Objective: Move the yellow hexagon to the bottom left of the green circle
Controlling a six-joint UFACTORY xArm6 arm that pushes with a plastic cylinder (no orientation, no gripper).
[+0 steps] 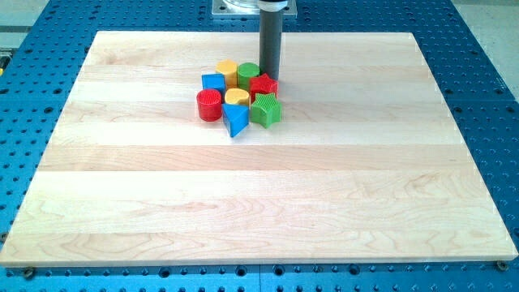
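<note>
The wooden desk [324, 203] was found bare toward the view's bottom, left and right edges. Eight blocks were clustered near the top edge. The yellow hexagon [227, 71] was touching the green circle [247, 73] on its left. My tip [270, 78] was set against the circle's right. No pincer was fitted.

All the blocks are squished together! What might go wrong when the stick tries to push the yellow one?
1. The yellow hexagon touches the green circle and the blue block, so a push would likely drag those neighbours too.
2. My tip sits at the view's right of the green circle, near the red block. Pushing from there may move the green circle itself, shifting the target.
3. There is a second yellow block; it may be mistaken for the hexagon.
</note>
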